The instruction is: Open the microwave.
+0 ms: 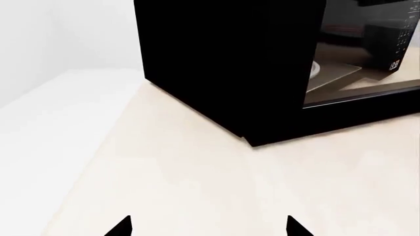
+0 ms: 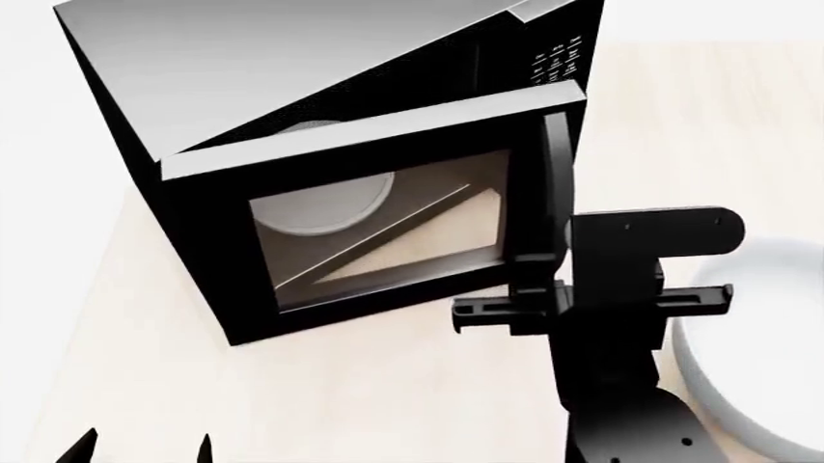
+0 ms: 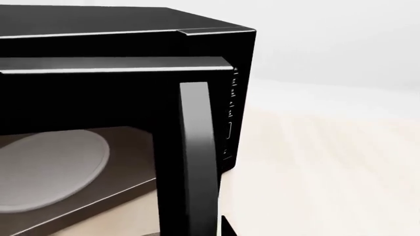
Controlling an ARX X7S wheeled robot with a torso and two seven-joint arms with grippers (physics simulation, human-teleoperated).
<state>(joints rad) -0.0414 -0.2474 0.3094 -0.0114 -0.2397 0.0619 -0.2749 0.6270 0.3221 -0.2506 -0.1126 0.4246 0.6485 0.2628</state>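
The microwave [image 2: 258,87] is a large black box on the pale counter. Its glass door [image 2: 386,227] stands ajar, swung out from the keypad [image 2: 554,60] side. The white turntable [image 2: 322,207] shows through the glass. My right gripper [image 2: 541,278] is at the lower end of the vertical black bar handle [image 2: 555,183], shut on it. In the right wrist view the handle [image 3: 196,157] runs down between the jaws of my right gripper [image 3: 203,231], with one fingertip [image 3: 227,227] tight against it. My left gripper [image 1: 208,228] hovers open over bare counter, left of the microwave [image 1: 217,64].
A white bowl [image 2: 759,367] sits on the counter at the right, beside my right arm [image 2: 624,386]. The counter [image 2: 386,386] runs in front of the microwave, and its left edge [image 1: 66,162] borders a white surface.
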